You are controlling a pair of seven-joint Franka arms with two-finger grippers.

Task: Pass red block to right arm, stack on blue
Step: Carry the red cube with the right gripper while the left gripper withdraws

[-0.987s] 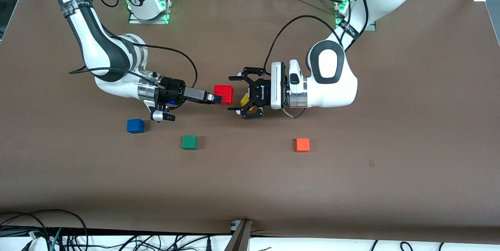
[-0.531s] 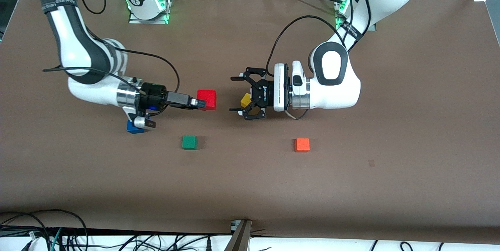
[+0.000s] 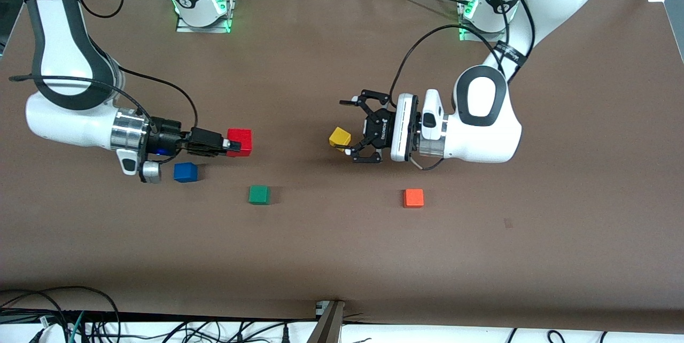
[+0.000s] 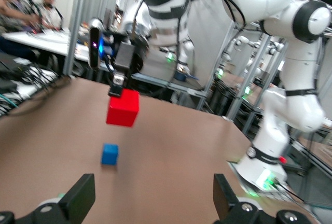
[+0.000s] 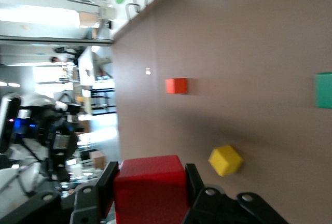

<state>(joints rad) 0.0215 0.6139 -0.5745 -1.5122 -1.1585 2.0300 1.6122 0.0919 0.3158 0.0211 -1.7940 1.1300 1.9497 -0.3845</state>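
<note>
your right claw (image 3: pixel 231 145) is clamped on the red block (image 3: pixel 239 142), carrying it in the air over the tabletop (image 3: pixel 342 257) toward the right arm's end. in the right wrist view the red block (image 5: pixel 150 187) sits squarely between the 2 black fingers (image 5: pixel 106 180). the blue block (image 3: pixel 185 172) rests on the tabletop; the held cube seems to be not quite over it, though height is hard to judge from above. your left claw (image 3: pixel 357 129) stands spread wide with nothing in it, hanging over the middle of the tabletop, just beside the tilted yellow block (image 3: pixel 339 137). the green block (image 3: pixel 259 194) and orange block (image 3: pixel 413 198) lie nearer the front camera, well apart.
</note>
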